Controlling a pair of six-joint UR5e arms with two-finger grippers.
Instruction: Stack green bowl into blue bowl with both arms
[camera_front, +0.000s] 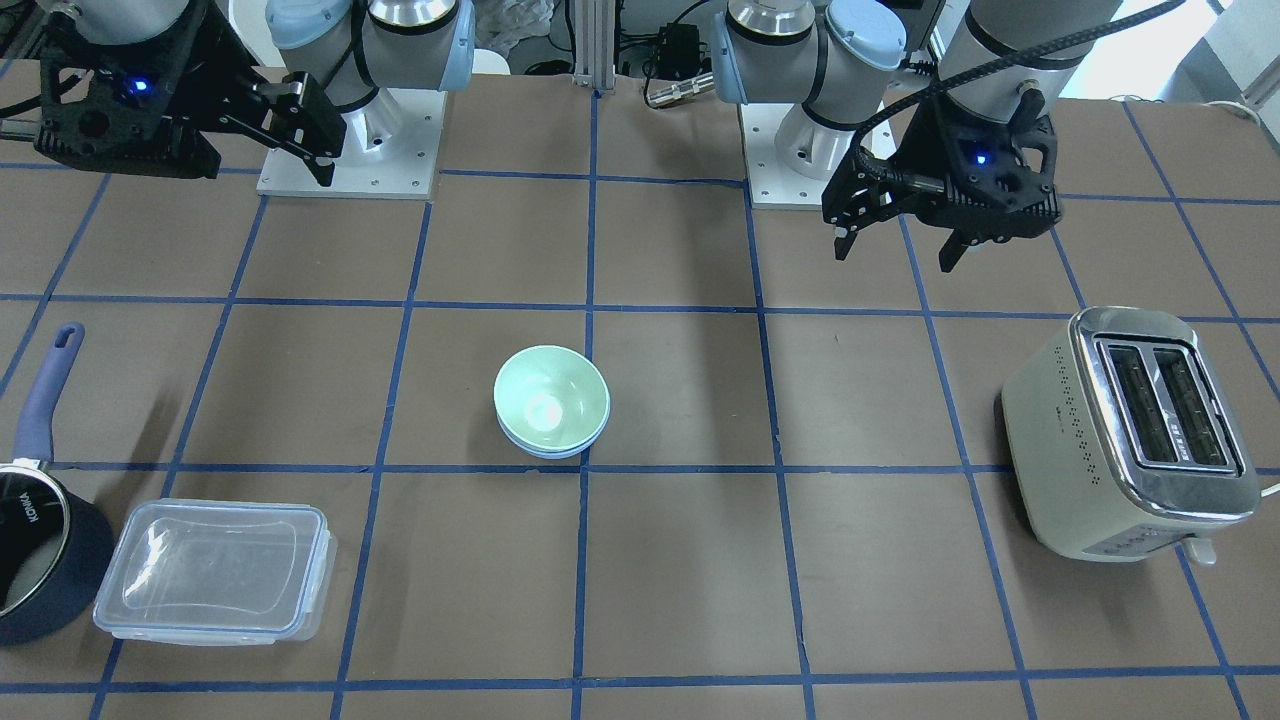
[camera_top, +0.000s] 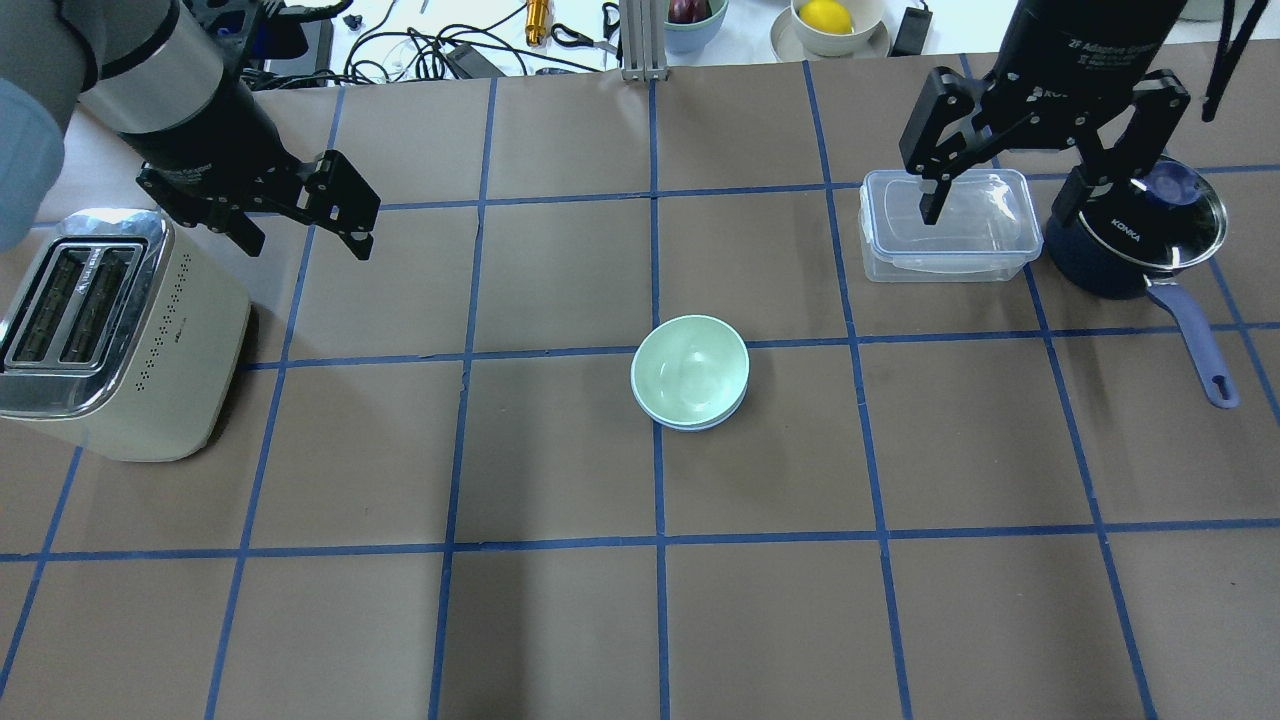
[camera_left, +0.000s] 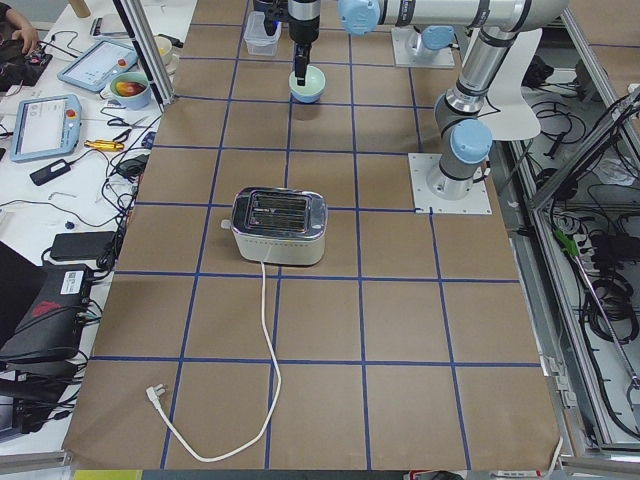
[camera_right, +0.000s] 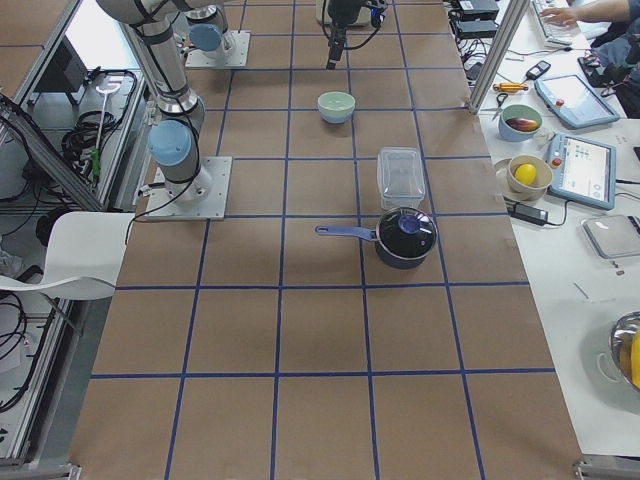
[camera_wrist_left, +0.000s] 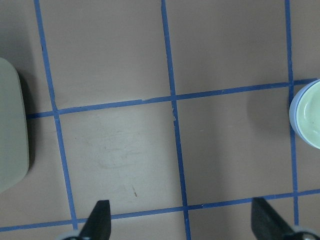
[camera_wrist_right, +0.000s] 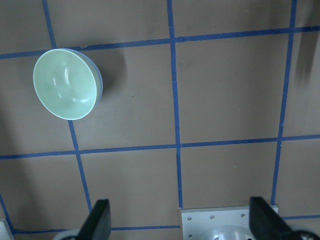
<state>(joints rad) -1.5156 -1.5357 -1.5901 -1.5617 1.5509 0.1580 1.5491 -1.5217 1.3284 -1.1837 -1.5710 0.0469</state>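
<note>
One green bowl (camera_top: 690, 366) nested inside blue bowl (camera_top: 698, 426), centred on table (camera_top: 560, 620)

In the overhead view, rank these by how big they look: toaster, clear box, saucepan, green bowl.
toaster, largest.
clear box and saucepan look about equal, so unranked.
green bowl, smallest.

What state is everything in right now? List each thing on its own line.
green bowl: upright, empty, nested inside the blue bowl
blue bowl: upright on the table, holding the green bowl
left gripper: open, empty, raised
right gripper: open, empty, raised
toaster: upright, slots look empty, plug loose on the table
clear container: lid on, empty
saucepan: upright, lid on
</note>
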